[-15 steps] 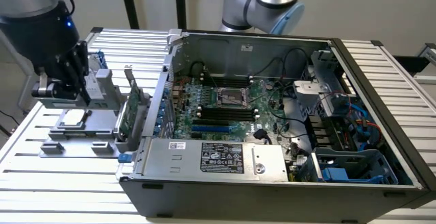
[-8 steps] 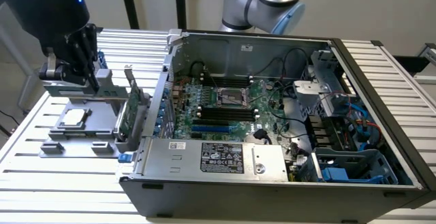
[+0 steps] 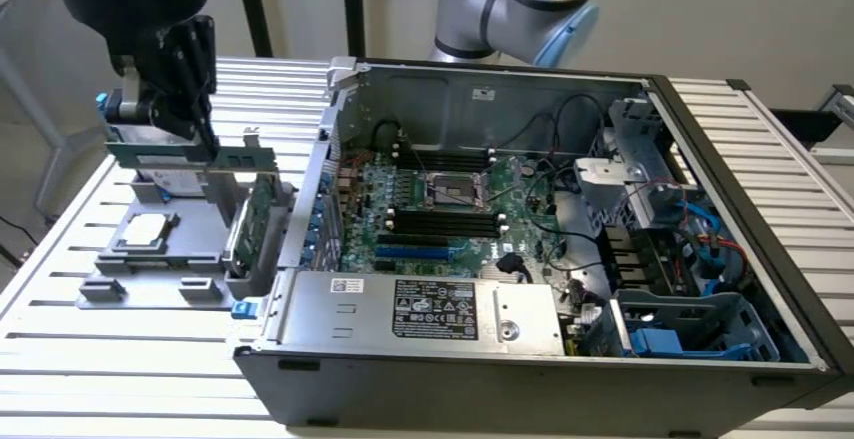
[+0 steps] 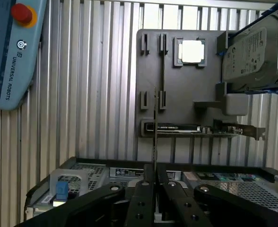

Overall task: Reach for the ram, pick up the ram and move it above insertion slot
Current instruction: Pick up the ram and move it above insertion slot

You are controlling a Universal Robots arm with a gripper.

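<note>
Ribbed aluminium slats make up the desk [image 3: 747, 139], which carries an open black computer case [image 3: 534, 379] lying on its side. Inside the case sit a green motherboard [image 3: 441, 209] with a row of parallel black slots, the insertion slot [image 3: 441, 221] among them, a metal power-supply box [image 3: 427, 311] along the near wall, a grey drive cage [image 3: 694, 324] and loose cables at the exterior view's right. Beside the case, toward the exterior view's left, a grey parts tray [image 3: 140, 284] holds a square processor [image 3: 144, 229] lying flat and an upright green expansion card [image 3: 254, 221] in its groove. Above this tray hangs the tool [image 3: 187, 119], its black fingers [image 4: 143, 198] pressed together on the ram [image 4: 155, 127], pinching the thin green stick edge-on, lifted clear of the tray and well apart from the slots.
</note>
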